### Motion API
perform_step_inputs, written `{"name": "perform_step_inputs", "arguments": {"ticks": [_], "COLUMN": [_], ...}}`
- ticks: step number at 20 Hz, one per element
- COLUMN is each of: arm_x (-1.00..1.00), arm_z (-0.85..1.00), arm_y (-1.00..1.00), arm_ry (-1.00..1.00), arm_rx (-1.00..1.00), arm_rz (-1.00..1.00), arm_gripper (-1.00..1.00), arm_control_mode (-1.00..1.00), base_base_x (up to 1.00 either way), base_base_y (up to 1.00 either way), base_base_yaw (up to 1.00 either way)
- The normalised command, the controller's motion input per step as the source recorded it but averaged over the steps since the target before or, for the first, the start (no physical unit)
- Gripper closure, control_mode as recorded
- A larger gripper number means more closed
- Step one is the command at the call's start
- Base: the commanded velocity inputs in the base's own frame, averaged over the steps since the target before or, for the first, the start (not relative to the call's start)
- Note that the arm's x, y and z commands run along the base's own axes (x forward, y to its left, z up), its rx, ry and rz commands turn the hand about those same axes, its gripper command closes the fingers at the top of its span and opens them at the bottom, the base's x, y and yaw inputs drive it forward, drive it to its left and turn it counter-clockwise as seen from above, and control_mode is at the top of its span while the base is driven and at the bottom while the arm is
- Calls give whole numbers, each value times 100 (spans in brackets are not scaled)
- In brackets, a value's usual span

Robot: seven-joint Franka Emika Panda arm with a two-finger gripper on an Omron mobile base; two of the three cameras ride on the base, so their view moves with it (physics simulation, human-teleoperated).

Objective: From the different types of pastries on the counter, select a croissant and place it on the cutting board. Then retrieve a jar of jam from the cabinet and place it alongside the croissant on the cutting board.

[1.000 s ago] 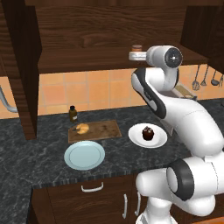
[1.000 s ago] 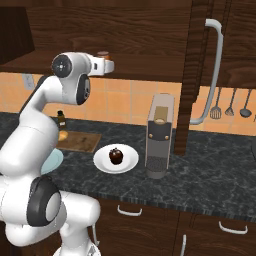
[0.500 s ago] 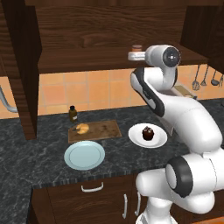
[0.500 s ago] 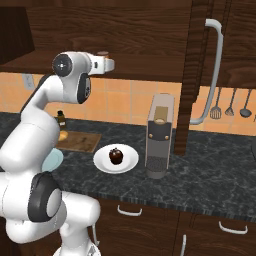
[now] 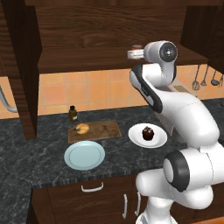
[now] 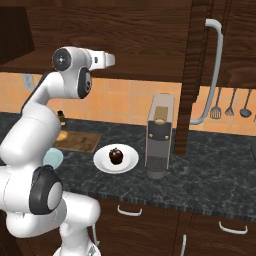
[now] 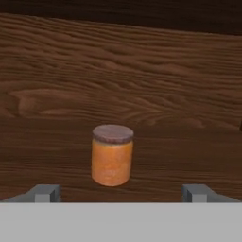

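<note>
The jar of jam [image 7: 112,154], orange with a dark lid, stands upright on the cabinet shelf [image 7: 56,104]. It is just ahead of my gripper [image 7: 120,193], centred between the wide-open fingertips [image 7: 45,193] and apart from them. In the left base view the gripper [image 5: 131,54] reaches onto the cabinet shelf [image 5: 87,63], with the jar [image 5: 137,46] just behind it. The croissant [image 5: 81,128] lies on the left end of the cutting board [image 5: 103,129] on the counter [image 5: 35,153]. The chocolate cupcake [image 5: 148,133] sits on a white plate [image 5: 159,139].
A pale blue plate [image 5: 84,155] lies in front of the board and a dark bottle [image 5: 73,113] stands behind it. A coffee machine [image 6: 160,135] stands right of the cupcake plate [image 6: 102,160]. Utensils [image 6: 230,105] hang on the tiled wall. A dark cabinet side panel [image 5: 24,65] hangs at left.
The hand has edged slightly deeper over the cabinet shelf toward the jar. The jaws stayed open and nothing on the counter moved.
</note>
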Motion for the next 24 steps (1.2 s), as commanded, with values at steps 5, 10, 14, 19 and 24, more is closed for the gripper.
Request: {"name": "perform_step_inputs", "arguments": {"ticks": [5,10,14,19,24], "arm_x": [0,0,44,47,29], "arm_z": [1,0,0,0,0], "arm_y": [5,42,10,-12,-26], "arm_ry": [1,0,9,17,14], "arm_rx": [0,0,0,0,0], "arm_rz": [-6,-2,0,0,0], "arm_gripper": [-100,-100,-100,-100,-100], "arm_control_mode": [-100,-100,-100,-100,-100], "base_base_x": [0,0,0,0,0], "base_base_y": [0,0,0,0,0], "base_base_yaw": [0,0,0,0,0]}}
